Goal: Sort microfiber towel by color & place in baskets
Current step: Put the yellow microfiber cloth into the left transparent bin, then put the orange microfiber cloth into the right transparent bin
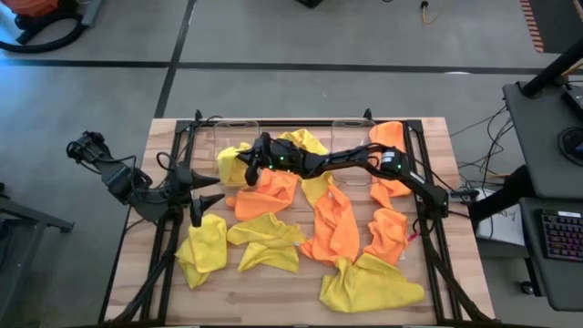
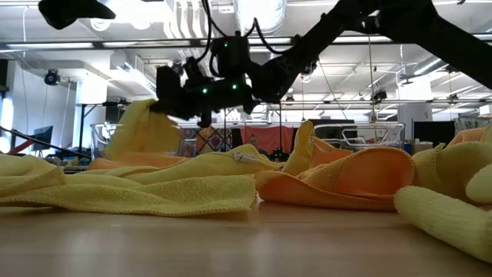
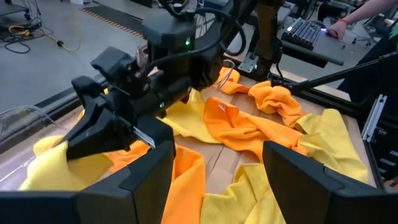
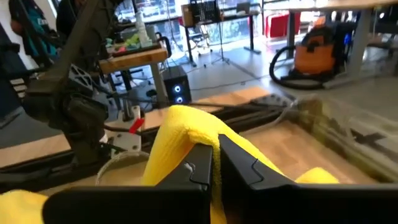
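Yellow and orange microfiber towels lie strewn over the wooden table (image 1: 273, 305). Among them are a yellow one (image 1: 205, 251), another yellow one (image 1: 369, 282) and an orange one (image 1: 332, 228). Two clear baskets stand at the far edge, one on the left (image 1: 219, 128) and one on the right (image 1: 351, 128). My right gripper (image 1: 244, 166) reaches level across the table to the left basket, shut on a yellow towel (image 1: 228, 166). My left gripper (image 1: 202, 205) waits open near the table's left side, holding nothing. My right gripper pinches a bunched fold of the yellow towel (image 4: 186, 127) between its two fingers. The fingers lie level and point toward the table's left. The towel (image 2: 142, 127) drapes down from the fingertips; where its lower end rests is hidden behind the towels in front.
An orange towel (image 1: 392, 137) hangs at the right basket's far right corner. A yellow towel (image 1: 305, 141) lies between the baskets. Black frame rails (image 1: 173, 228) run along the table's left and right sides. A person's hand (image 3: 339, 28) rests at a keyboard beyond the table.
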`<state>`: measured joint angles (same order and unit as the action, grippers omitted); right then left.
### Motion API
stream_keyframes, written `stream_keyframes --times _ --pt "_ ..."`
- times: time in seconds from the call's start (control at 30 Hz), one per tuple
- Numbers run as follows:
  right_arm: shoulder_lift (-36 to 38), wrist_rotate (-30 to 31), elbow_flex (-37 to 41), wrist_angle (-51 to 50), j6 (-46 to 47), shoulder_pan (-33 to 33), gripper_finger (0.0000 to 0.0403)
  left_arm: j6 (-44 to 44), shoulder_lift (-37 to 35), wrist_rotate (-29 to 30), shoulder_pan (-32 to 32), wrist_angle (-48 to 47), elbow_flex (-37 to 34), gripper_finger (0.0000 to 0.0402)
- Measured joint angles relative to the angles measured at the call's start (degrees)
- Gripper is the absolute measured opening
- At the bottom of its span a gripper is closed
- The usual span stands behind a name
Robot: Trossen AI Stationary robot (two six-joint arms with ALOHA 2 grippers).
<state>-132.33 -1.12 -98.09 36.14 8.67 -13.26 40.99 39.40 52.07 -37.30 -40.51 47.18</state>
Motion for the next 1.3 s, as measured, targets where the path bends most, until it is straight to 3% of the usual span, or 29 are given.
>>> stream_keyframes --times 0.53,0.77,1.1,1.3 --pt "-0.88 -0.96 -0.1 -4.2 1.37 0.28 0.002 0.12 0.42 -0.11 -0.01 -0.04 0.0 0.0232" --pt "0.47 -2.51 -0.12 -10.09 0.65 0.37 0.0105 0.4 1.03 -0.11 -0.01 -0.07 0.0 0.0232" --pt "8.8 -3.15 -0.14 -31.15 -5.71 0.61 0.0248 3.17 2.55 -0.02 0.08 -0.02 -0.02 0.0232" --pt "14.65 -3.37 0.0 -46.22 -6.17 0.64 0.0285 3.59 4.16 1.19 0.07 1.26 -0.02 0.0232"
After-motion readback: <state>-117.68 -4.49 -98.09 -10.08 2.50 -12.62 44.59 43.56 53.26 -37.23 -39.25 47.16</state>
